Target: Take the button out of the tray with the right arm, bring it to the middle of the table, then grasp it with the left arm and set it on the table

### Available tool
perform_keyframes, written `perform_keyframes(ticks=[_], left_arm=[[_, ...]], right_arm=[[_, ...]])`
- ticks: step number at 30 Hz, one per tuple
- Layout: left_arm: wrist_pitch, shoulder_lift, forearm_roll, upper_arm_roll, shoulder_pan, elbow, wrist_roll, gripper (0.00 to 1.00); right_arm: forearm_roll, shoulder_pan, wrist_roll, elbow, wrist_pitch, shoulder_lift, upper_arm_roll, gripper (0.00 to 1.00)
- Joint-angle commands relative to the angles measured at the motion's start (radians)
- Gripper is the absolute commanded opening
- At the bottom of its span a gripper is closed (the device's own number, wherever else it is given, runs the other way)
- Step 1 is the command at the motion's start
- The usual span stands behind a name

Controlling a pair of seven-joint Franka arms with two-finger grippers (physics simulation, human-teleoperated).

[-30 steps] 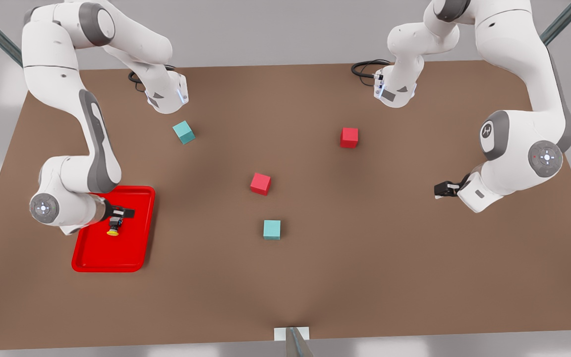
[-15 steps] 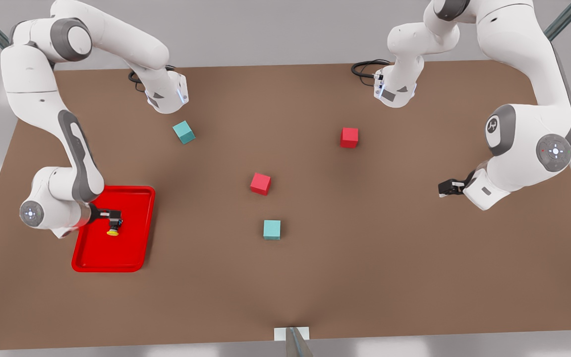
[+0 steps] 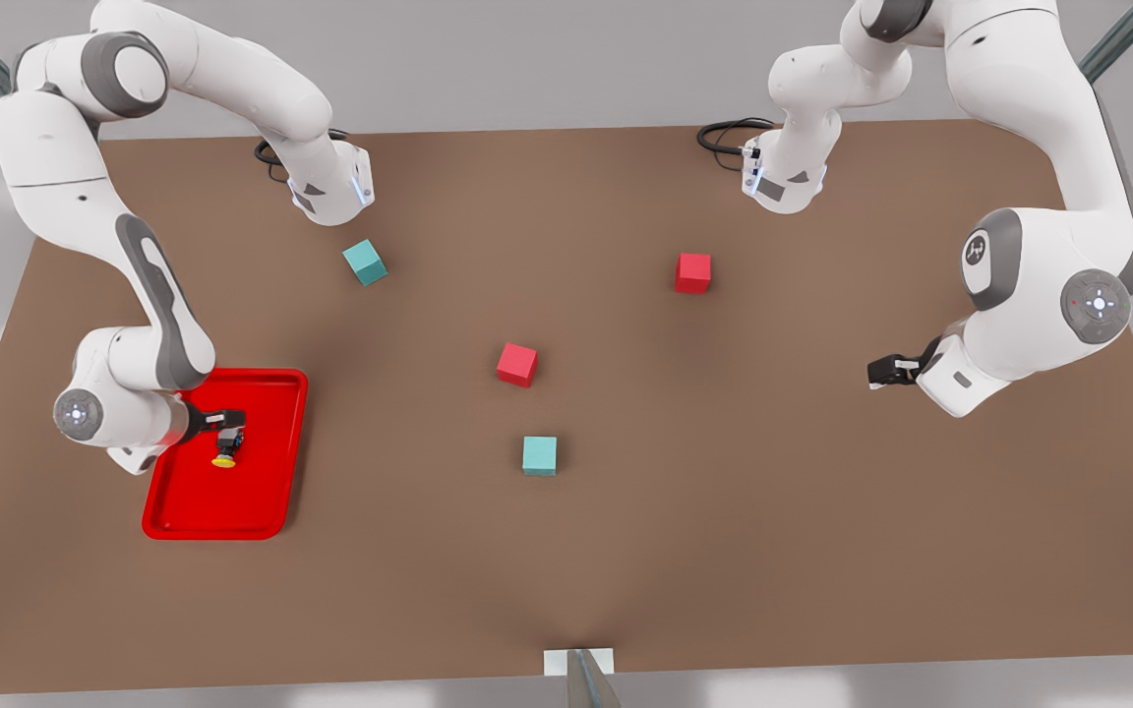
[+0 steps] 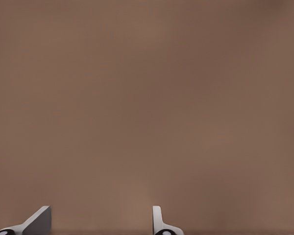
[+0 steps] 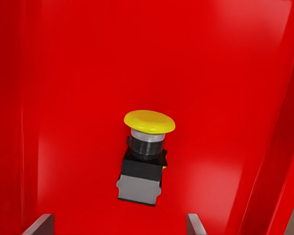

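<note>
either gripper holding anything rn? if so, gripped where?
Nothing held. Right gripper is open over the button, which lies in the tray, fingers apart from it. Left gripper waits open over bare table.

Bright, even light from above; soft faint shadows beside the cubes (image 3: 517, 364), no glare.

The right arm (image 3: 149, 295) folds down from its base, forearm near vertical, wrist bent so the right gripper (image 3: 228, 433) points downward over the tray (image 3: 262, 511), fingers spread apart. The left arm (image 3: 1048, 246) waits, elbow high, its left gripper (image 3: 883, 374) low above the tabletop (image 3: 724, 551), fingers parted.
</note>
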Motion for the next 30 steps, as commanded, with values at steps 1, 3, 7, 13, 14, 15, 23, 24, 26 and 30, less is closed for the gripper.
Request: perform_keyframes(ticks=[1,3,7,13,14,15,23,24,26,30], left_arm=[[-0.002,-0.001,0.001,0.0,0.0,0.0,-0.01,1.0],[-0.002,-0.001,0.001,0.0,0.0,0.0,-0.011,1.0],[-0.002,-0.001,0.001,0.0,0.0,0.0,-0.011,1.0],[-0.002,-0.001,0.001,0.0,0.002,0.0,-0.01,1.0],[-0.002,-0.001,0.001,0.0,0.002,0.0,-0.008,1.0],[-0.002,0.001,0.001,0.0,0.002,0.0,-0.008,1.0],[0.003,0.001,0.001,0.0,-0.006,0.002,-0.013,1.0],[0.004,0.001,0.002,0.0,-0.005,0.01,-0.011,1.0],[-0.002,-0.005,0.008,-0.006,-0.012,0.036,-0.001,1.0],[0.0,0.002,0.008,-0.01,-0.02,0.037,-0.001,1.0]], right_arm=[[-0.014,0.001,-0.097,0.0,0.01,0.003,0.001,1.0],[-0.014,-0.001,-0.085,0.0,0.021,0.012,0.001,1.0],[-0.014,-0.001,-0.021,0.0,0.024,0.026,0.001,1.0],[-0.014,-0.001,-0.008,-0.007,0.038,0.041,0.001,1.0],[-0.014,-0.001,-0.008,-0.007,0.038,0.041,0.001,1.0],[-0.014,-0.001,-0.008,-0.007,0.038,0.041,0.001,1.0],[-0.014,-0.001,0.021,-0.007,0.04,0.047,0.001,1.0],[-0.014,-0.001,0.021,-0.007,0.04,0.047,0.001,1.0],[-0.015,-0.001,0.019,-0.012,0.04,0.046,0.001,1.0],[-0.029,0.006,0.021,-0.035,0.082,0.039,0.001,1.0]])
